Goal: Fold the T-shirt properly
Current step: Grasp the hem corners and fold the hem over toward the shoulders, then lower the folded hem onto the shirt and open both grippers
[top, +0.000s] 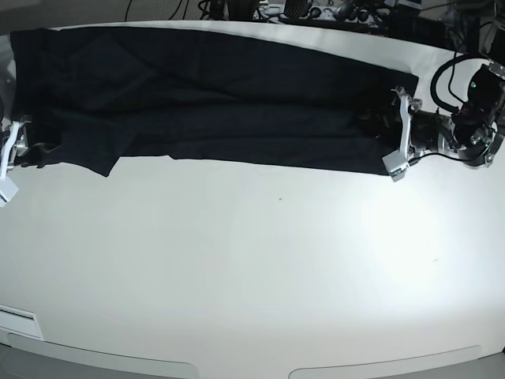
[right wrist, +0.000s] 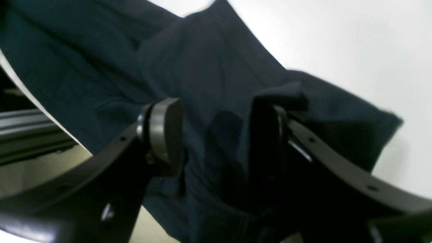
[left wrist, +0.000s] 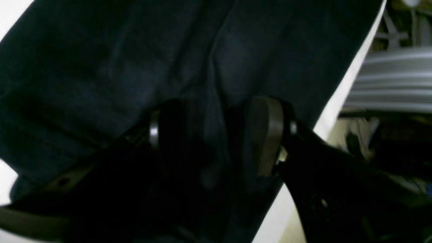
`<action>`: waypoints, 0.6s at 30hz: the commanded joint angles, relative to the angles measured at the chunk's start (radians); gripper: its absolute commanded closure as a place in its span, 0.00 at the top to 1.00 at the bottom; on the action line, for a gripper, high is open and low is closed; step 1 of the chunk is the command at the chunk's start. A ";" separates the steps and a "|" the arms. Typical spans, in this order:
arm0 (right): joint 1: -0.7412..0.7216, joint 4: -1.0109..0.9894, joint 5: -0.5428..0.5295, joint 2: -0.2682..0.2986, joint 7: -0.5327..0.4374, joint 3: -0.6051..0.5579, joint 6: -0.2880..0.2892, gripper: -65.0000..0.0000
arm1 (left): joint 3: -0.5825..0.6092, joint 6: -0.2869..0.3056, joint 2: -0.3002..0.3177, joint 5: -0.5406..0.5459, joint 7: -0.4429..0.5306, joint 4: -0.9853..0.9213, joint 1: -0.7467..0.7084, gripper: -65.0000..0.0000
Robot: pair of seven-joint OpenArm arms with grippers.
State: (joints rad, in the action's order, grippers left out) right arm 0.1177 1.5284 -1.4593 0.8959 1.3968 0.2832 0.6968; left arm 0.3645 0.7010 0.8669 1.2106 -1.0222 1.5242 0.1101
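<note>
T-shirt point(top: 213, 95) lies flat across the bench point(top: 252, 268) — left gripper point(top: 398, 134) and right gripper point(top: 12, 158) at opposite ends, both part open, holding nothing.

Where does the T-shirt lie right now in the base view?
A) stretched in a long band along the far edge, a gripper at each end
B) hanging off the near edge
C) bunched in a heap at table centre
A: the T-shirt spans the table's far side, with the left gripper and right gripper at its ends.

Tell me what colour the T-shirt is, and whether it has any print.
The T-shirt is plain black with no visible print, clearest in the base view.
</note>
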 commanded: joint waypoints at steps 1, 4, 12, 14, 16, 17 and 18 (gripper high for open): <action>-0.016 0.019 -0.024 0.032 -0.006 0.012 0.001 0.56 | -0.003 -0.003 0.016 -0.057 0.007 0.002 -0.013 0.53; -0.016 0.031 -0.024 0.030 -0.006 0.012 0.001 0.56 | -0.004 -0.003 0.016 -0.133 0.109 0.002 -0.053 0.53; -0.023 0.095 -0.024 0.041 -0.001 0.012 0.001 0.56 | -0.004 -0.003 0.017 -0.339 0.255 0.002 -0.093 0.53; -0.036 0.132 -0.024 0.050 -0.001 0.012 0.001 0.56 | -0.004 -0.003 0.017 -0.339 0.275 0.002 -0.093 0.53; -0.040 0.175 -0.024 0.050 -0.001 0.012 0.001 0.56 | -0.004 -0.003 0.017 -0.338 0.301 0.002 -0.093 0.53; -0.039 0.195 -0.024 0.047 -0.001 0.012 0.001 0.56 | -0.004 -0.003 0.017 -0.338 0.312 0.002 -0.093 0.53; -0.033 0.212 -0.024 0.046 -0.001 0.012 0.001 0.56 | -0.004 -0.003 0.017 -0.338 0.320 0.002 -0.093 0.53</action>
State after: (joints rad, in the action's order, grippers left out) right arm 0.0952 1.7317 -1.4719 0.9165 1.4067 0.2836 0.6968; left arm 0.3599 0.7177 0.8661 0.9340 -0.6502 1.5311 0.0189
